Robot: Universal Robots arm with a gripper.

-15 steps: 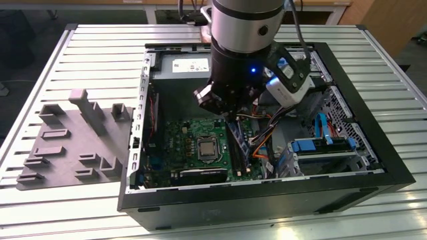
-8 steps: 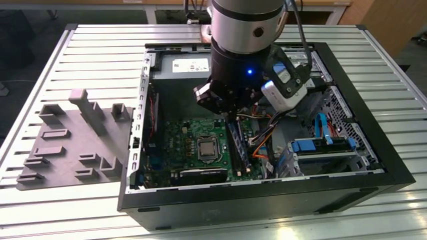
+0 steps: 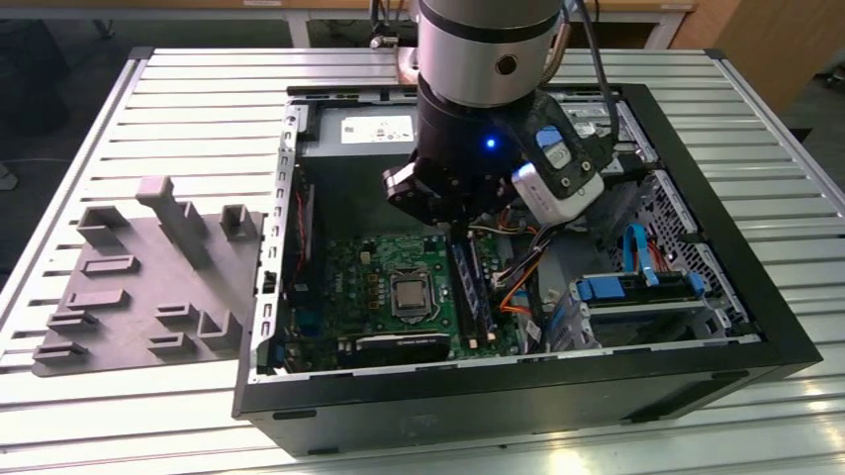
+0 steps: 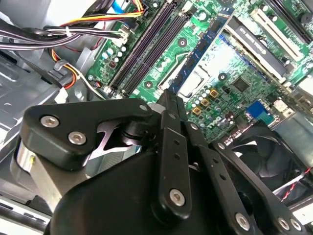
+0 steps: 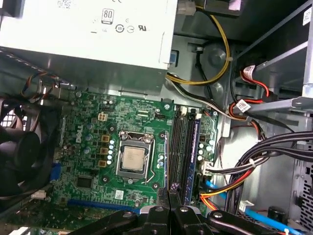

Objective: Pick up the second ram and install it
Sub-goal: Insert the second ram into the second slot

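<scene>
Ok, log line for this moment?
arm: gripper low inside open case | position: over memory slots | ram: one ram stick upright in a slot | held item: cannot tell

Case interior: tight around the slots

Cable bundle [image 5: 254,161] is crowding the memory slots [image 5: 183,147] from the frame's right; fan [image 5: 22,147] is blocking lower left; socket [image 5: 133,161] area is sitting open.

Showed a silver-grey cylindrical arm [image 3: 482,40] with a black band and round dark cap, then a black wrist housing lit by a small blue light [image 3: 490,144]. Carried a white camera module [image 3: 561,183] and black cable. Had a black gripper [image 4: 168,105] of linked bars, fastened with silver screws [image 4: 176,197].
</scene>
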